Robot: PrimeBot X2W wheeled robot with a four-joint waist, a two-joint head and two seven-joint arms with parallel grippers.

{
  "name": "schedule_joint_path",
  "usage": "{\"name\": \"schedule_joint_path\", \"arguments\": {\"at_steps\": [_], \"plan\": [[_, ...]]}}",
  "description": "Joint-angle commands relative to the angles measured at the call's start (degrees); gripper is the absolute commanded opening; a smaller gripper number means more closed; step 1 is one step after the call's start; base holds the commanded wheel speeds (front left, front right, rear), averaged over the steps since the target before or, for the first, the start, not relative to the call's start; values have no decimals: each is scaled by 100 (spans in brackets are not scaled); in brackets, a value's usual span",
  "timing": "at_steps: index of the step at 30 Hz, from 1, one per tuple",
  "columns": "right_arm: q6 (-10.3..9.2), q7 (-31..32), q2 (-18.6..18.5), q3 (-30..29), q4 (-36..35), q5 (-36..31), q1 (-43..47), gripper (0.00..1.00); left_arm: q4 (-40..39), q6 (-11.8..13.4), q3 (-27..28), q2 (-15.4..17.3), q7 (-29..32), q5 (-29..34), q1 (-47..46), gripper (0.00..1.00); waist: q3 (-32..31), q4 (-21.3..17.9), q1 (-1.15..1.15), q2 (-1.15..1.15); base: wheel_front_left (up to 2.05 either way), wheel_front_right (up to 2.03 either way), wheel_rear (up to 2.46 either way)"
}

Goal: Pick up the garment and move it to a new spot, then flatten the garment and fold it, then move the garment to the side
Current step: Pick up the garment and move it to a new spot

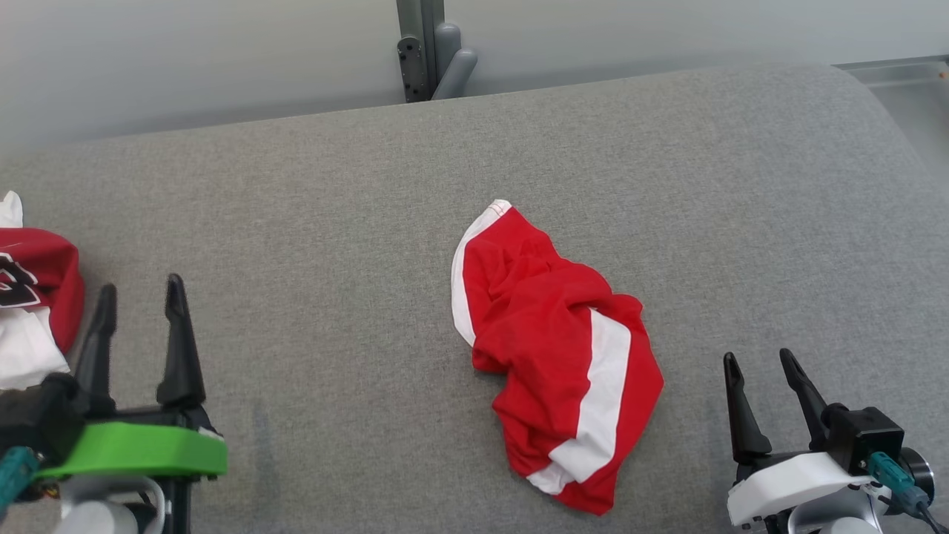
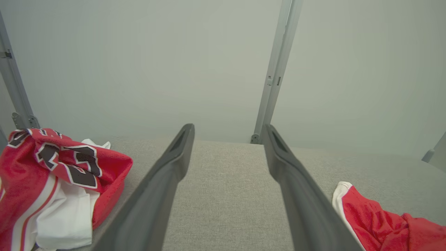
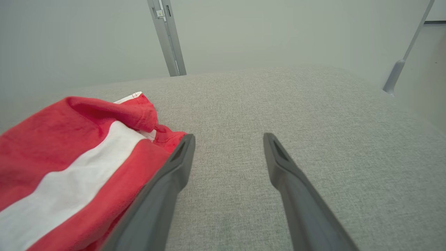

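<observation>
**Garment crumpled at mid-surface; both grippers open and empty**

The garment [image 1: 556, 356], red with broad white bands, lies in a crumpled heap on the grey fabric surface [image 1: 334, 222], a little right of centre in the head view. It is bunched and creased. One white-edged end points toward the far side, and the other end reaches close to the near edge. No part of it is lifted off the surface.

The left gripper [image 1: 141, 285] sits at the lower left of the head view. Its two dark fingers are spread wide, with bare grey fabric between them, and it holds nothing. The left wrist view confirms the same wide gap. It also shows the garment's white-trimmed end low on the right, clear of the fingers.

The right gripper [image 1: 758, 357] sits at the lower right of the head view, near the garment's right side, with a strip of grey surface showing between them. Its fingers are likewise parted and nothing is gripped. In the right wrist view the garment lies next to the finger on that view's left. Contact cannot be confirmed from that angle.

A second heap of clothing [image 1: 33, 297], red and white with dark lettering, lies at the far left edge of the surface, just beside the left gripper and well apart from the garment. A metal post [image 1: 422, 52] stands against the pale wall behind the surface.
</observation>
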Motion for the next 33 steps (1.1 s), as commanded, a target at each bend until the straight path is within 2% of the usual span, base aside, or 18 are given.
{"name": "schedule_joint_path", "arguments": {"at_steps": [1, 6, 11, 12, 17, 23, 33], "plan": [[-2, -18, -17, -47, -24, -43, 93, 100, -52, -70, 24, -139, -61, 5, 274, 100, -5, 26, 0, 19, 0, 0, 0], [-2, -18, -19, -138, -74, -166, 115, 100, 150, -352, -83, -483, -103, 477, 753, 100, -64, 90, 0, 19, 0, 0, 0], [-2, -18, -17, -205, -149, -240, 183, 100, 633, -740, -78, -977, -101, 1007, 1187, 100, -188, 133, 0, 19, 0, 0, 0], [-2, -18, -17, -205, -149, -240, 183, 100, 633, -740, -78, -977, -101, 1007, 1187, 100, -188, 133, 0, 19, 0, 0, 0], [-2, -18, -16, -197, -264, -313, 238, 100, 973, -1112, 236, -1520, -96, 1417, 1404, 100, -303, 197, 0, 19, 0, 0, 0], [-2, -18, -18, -135, -339, -343, 362, 100, 1253, -1463, 665, -1988, -96, 1947, 1527, 100, -476, 250, 0, 19, 0, 0, 0], [-2, -18, -18, -37, -348, -340, 432, 100, 1478, -1908, 1196, -2364, -96, 2392, 1450, 100, -584, 218, 0, 19, 0, 0, 0]]}}
